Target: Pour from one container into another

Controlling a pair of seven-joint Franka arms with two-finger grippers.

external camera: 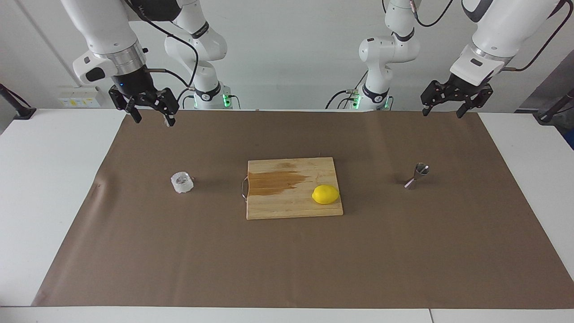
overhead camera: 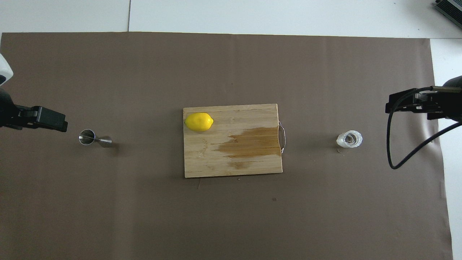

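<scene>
Looking across your desk, you had both arms raised and waiting, each end effector spread wide and holding nothing; the right end effector hung over the brown paper about midway between its near and far edges, toward the right arm's end, and the left end effector hung over the same paper toward the left arm's end.

The cup stood upright on the paper toward the right arm's end, well apart from the end effector above that end; its ribbed whitish sides showed clearly, and from overhead its mouth faced up; whether it held anything you could not tell.

The jigger stood on the paper toward the left arm's end, upright on its narrow-waisted body, open cone up; it was well apart from the cup, with the board between them.

The board lay flat mid-desk, a dark wet-looking stain across the half toward the cup, a metal handle on that same edge; a lemon rested on the board at the corner toward the jigger, farther from the robots than the stain.
</scene>
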